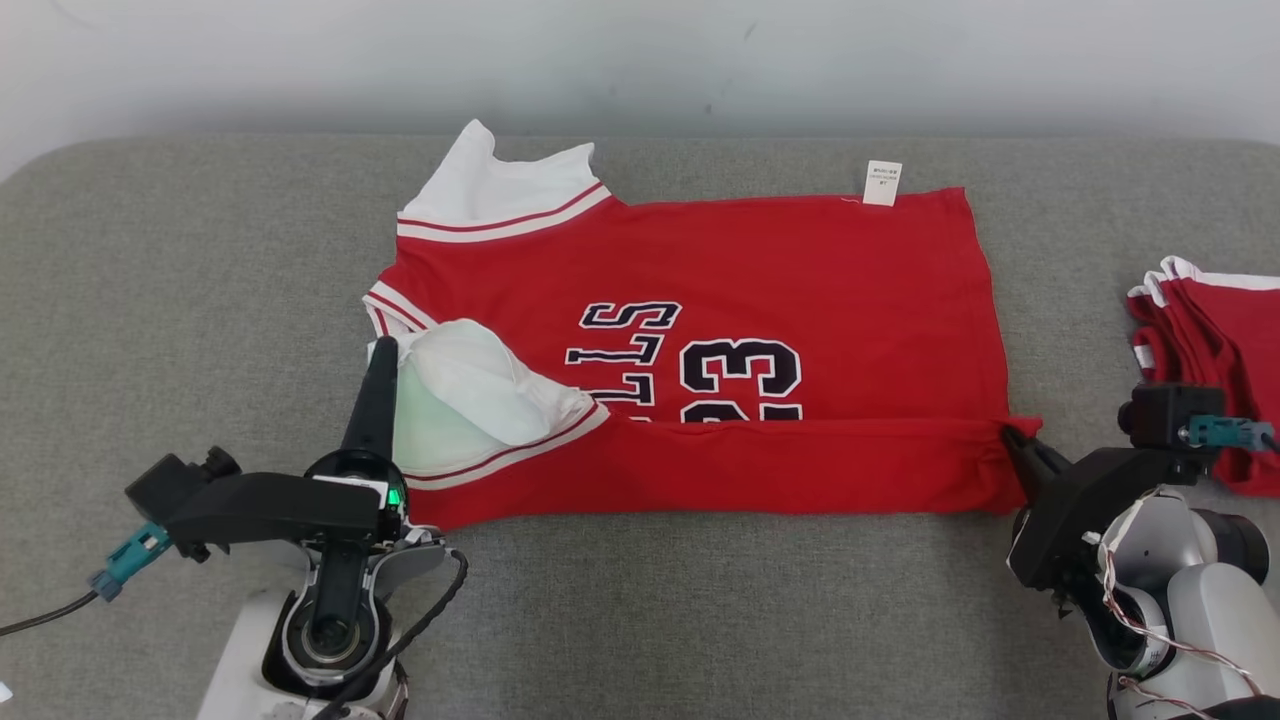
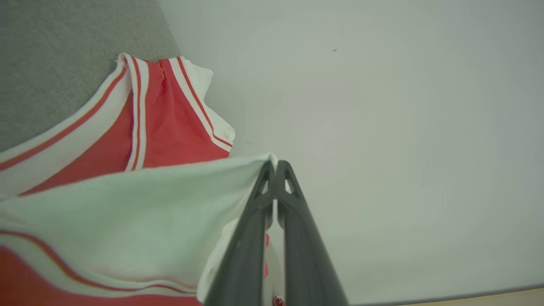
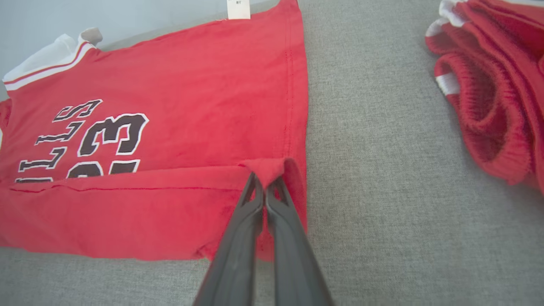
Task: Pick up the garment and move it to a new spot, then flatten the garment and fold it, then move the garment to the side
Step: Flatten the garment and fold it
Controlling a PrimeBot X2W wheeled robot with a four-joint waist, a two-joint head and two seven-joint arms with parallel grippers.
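Item: red jersey (image 1: 760, 290), long axis left-right, collar left. Left tool (image 2: 275, 165) pinches white sleeve (image 2: 127, 204), clearest in left wrist view; right tool (image 3: 265, 182) pinches near hem corner (image 3: 268, 168).

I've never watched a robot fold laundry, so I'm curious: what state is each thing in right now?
red jersey: spread on the grey surface, near edge folded over the lettering.
left gripper: shut on the jersey's white sleeve.
right gripper: shut on the jersey's hem corner.
care label: sticking out past the far edge.
red pile: stacked at the right, not held.
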